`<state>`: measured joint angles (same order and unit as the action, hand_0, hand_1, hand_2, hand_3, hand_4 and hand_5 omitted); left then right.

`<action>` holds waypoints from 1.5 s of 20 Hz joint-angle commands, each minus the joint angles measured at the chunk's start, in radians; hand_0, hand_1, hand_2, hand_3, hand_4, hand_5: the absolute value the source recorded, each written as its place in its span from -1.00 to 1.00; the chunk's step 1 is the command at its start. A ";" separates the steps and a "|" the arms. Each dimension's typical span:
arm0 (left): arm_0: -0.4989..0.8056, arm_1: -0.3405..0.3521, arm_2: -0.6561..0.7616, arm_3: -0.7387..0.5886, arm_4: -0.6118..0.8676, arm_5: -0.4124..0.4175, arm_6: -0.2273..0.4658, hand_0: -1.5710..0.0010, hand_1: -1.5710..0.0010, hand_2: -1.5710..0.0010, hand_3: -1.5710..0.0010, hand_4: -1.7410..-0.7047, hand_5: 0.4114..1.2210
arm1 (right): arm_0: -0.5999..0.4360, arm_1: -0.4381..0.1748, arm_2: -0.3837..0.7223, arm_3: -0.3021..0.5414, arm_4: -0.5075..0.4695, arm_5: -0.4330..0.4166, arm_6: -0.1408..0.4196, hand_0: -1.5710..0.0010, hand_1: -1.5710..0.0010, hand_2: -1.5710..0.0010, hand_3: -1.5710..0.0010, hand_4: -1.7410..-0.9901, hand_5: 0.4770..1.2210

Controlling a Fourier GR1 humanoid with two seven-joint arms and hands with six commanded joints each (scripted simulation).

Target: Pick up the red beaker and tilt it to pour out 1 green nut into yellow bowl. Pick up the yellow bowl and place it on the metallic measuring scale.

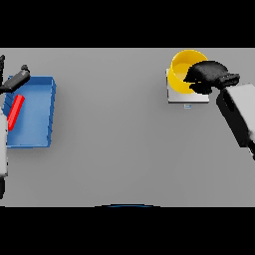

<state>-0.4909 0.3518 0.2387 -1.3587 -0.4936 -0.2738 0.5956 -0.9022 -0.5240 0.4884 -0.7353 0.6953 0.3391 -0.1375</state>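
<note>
Yellow shows at the far right of the table (124,149): we see the bowl (182,67) sitting on the pale scale (175,96), whose flat plate sticks out along the bowl's left and near sides. Our right hand (206,74) is at the bowl's right rim, dark fingers curled over the edge and clamped on it, with the white forearm running off toward the right edge of the view. The hand hides the bowl's right wall, and we cannot tell what lies inside the bowl.

At the far left edge sits a blue tray (35,134) with raised walls. A red beaker (16,112) lies tilted on its side within the tray, near its left wall. Our left hand (15,79) hangs over the tray's far left corner, just beyond the beaker's upper end and apart from it; its fingers look straight and hold nothing.

Between the tray's right wall and the scale's left edge we have a wide stretch of grey table, and the near half of the table runs open from side to side. The scale sits close to the table's far edge.
</note>
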 commanded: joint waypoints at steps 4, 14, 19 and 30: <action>-0.006 0.001 0.007 0.012 0.006 -0.004 0.009 1.00 1.00 1.00 1.00 0.72 -0.08 | -0.013 0.015 0.010 0.079 0.015 -0.029 -0.024 -0.85 -0.63 -0.75 -0.97 -0.97 1.00; -0.020 0.012 0.013 0.041 0.009 -0.005 -0.015 1.00 1.00 1.00 1.00 0.73 -0.11 | -0.034 0.030 -0.013 0.135 -0.016 0.002 -0.005 -0.52 -0.16 -0.15 -0.40 -0.62 0.65; -0.024 0.006 0.004 0.042 -0.001 -0.001 -0.005 1.00 1.00 1.00 1.00 0.73 -0.12 | -0.032 0.033 -0.023 0.146 -0.030 0.028 0.011 0.26 0.44 0.42 0.16 -0.43 0.13; -0.024 -0.009 0.008 0.010 -0.004 -0.001 0.014 1.00 1.00 1.00 1.00 0.72 -0.12 | -0.046 0.025 0.002 0.171 -0.002 0.038 -0.010 0.94 0.95 0.92 0.66 -0.13 -0.14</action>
